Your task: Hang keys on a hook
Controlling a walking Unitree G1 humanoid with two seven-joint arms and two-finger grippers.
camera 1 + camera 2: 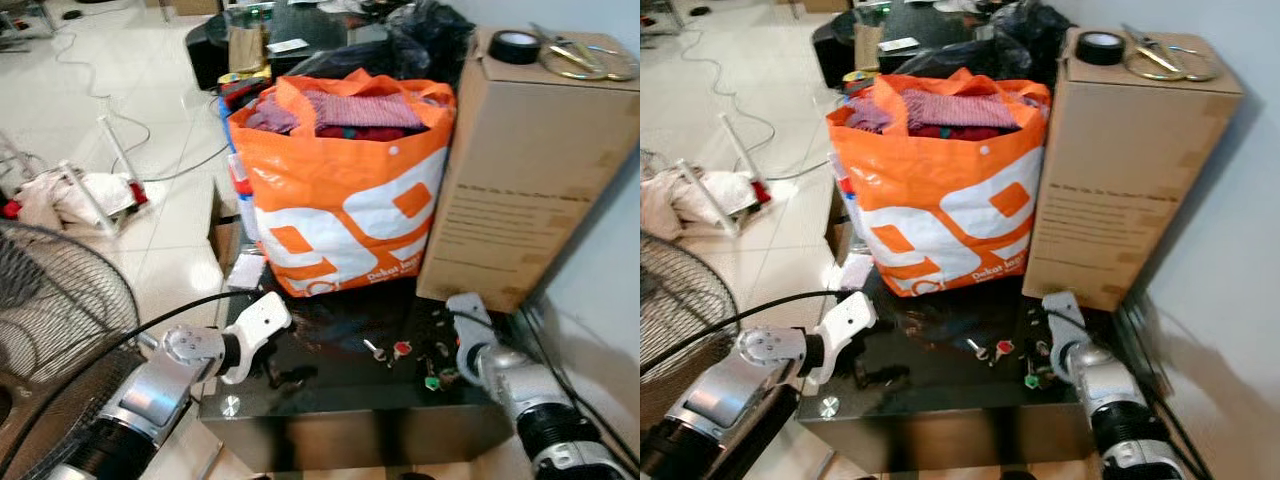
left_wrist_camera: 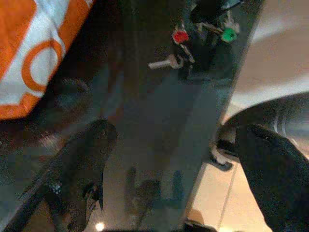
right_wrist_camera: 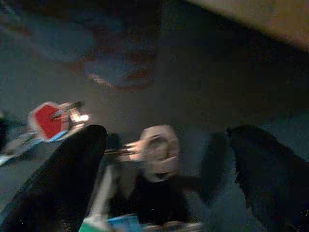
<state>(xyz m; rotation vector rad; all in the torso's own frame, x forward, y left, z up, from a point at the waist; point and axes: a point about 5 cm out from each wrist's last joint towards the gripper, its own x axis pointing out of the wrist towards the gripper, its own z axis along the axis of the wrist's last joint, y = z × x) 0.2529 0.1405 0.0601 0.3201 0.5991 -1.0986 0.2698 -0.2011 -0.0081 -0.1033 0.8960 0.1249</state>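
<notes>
Just beyond my two pincers stands an orange and white shopping bag (image 1: 340, 210), stuffed to the brim with folded red and pink cloth (image 1: 360, 108). To the right of it, behind my right pincer (image 3: 161, 159), a tall cardboard box (image 1: 520, 170) carries a roll of black tape (image 1: 514, 45) and a pair of scissors (image 1: 575, 55) on its lid.

The keys (image 1: 400, 355) lie on the dark glossy table (image 1: 340, 400), between my pincers and much nearer the right one. From the right wrist I see my black fingers (image 3: 63, 179) spread apart, one on either side of a pale round piece of the bunch, with a red-capped key (image 3: 48, 120) just outside one finger and a green scrap at the frame's lower edge. That view is dim and blurred, so I cannot tell whether my fingers touch anything. My left pincer (image 2: 178, 174) hangs over the table's near left corner, fingers wide apart and holding nothing; ahead of it the red and green key caps (image 2: 180, 36) show small.

The things behind the bag are dark and too jumbled to make out. To the left of my left arm lie a fan grille (image 1: 60, 300), pale floor tiles (image 1: 150, 100), a trailing cable and a heap of white cloth (image 1: 70, 200).
</notes>
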